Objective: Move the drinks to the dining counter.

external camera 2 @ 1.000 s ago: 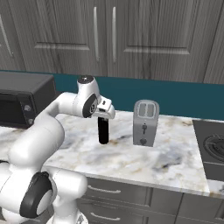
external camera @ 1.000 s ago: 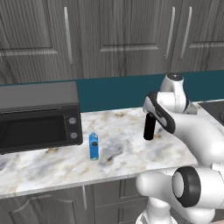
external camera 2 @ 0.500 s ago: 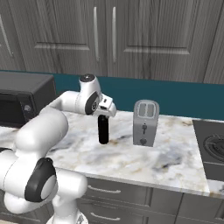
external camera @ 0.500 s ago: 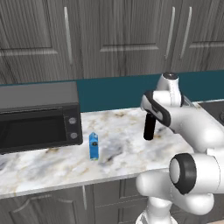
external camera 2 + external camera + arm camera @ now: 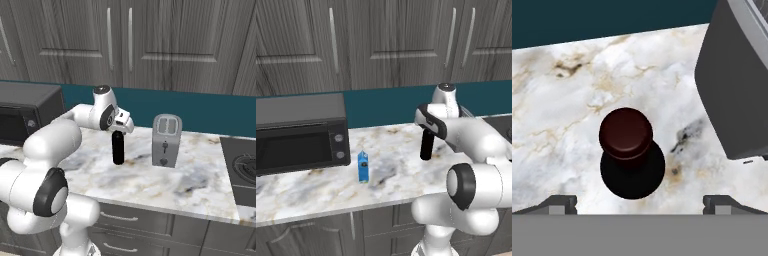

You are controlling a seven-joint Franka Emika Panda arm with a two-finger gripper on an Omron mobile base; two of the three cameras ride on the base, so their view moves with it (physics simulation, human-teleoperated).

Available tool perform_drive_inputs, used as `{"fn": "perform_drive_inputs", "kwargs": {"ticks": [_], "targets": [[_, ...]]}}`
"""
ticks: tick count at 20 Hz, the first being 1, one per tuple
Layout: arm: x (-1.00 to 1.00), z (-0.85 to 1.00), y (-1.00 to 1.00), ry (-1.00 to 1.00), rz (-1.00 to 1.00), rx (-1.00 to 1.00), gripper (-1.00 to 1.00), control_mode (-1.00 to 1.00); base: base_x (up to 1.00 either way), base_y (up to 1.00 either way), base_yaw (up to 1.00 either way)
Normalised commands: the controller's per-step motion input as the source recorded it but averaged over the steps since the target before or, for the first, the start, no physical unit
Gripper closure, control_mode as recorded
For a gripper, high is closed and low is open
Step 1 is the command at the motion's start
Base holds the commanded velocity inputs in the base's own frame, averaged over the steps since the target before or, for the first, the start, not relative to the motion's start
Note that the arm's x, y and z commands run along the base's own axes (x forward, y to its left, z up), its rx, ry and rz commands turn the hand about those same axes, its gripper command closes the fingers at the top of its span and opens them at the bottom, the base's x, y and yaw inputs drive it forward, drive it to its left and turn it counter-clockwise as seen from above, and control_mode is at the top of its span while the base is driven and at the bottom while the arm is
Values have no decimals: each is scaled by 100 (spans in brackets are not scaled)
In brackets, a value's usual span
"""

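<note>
A slim dark bottle (image 5: 427, 146) (image 5: 118, 148) stands upright on the marble counter (image 5: 396, 170), between the blue carton and the toaster. In the hand view I look straight down on the bottle's round dark-red cap (image 5: 626, 133). My gripper (image 5: 428, 133) (image 5: 119, 131) (image 5: 640, 202) hangs right over the bottle, open, its fingertips (image 5: 559, 203) spread wide to either side and touching nothing. The small blue gable-top carton (image 5: 363, 166) stands farther left, near the microwave. The dining counter with the sink is out of view.
A black microwave (image 5: 301, 132) takes up the counter's left end. A grey toaster (image 5: 166, 140) (image 5: 737, 75) stands close to the right of the bottle. A dark stovetop (image 5: 242, 167) lies at the far right. Teal backsplash and grey cabinets rise behind.
The arm's lower links have swung round while the hand stays over the bottle. Bottle and carton have not moved.
</note>
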Motion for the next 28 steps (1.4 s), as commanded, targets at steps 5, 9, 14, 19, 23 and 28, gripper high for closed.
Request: {"fn": "perform_drive_inputs", "kwargs": {"ticks": [5,9,14,19,23,28], "targets": [[9,-5,0,-2,-2,0,-100,-100,0,0,0],[5,-5,0,-4,-1,0,-100,-100,0,0,0],[5,-7,0,-3,-1,0,-100,-100,0,0,0],[3,-5,0,-4,-1,0,-100,-100,0,0,0],[7,-5,0,-3,-1,0,-100,-100,0,0,0],[9,-5,0,-3,-1,0,-100,-100,0,0,0]]}}
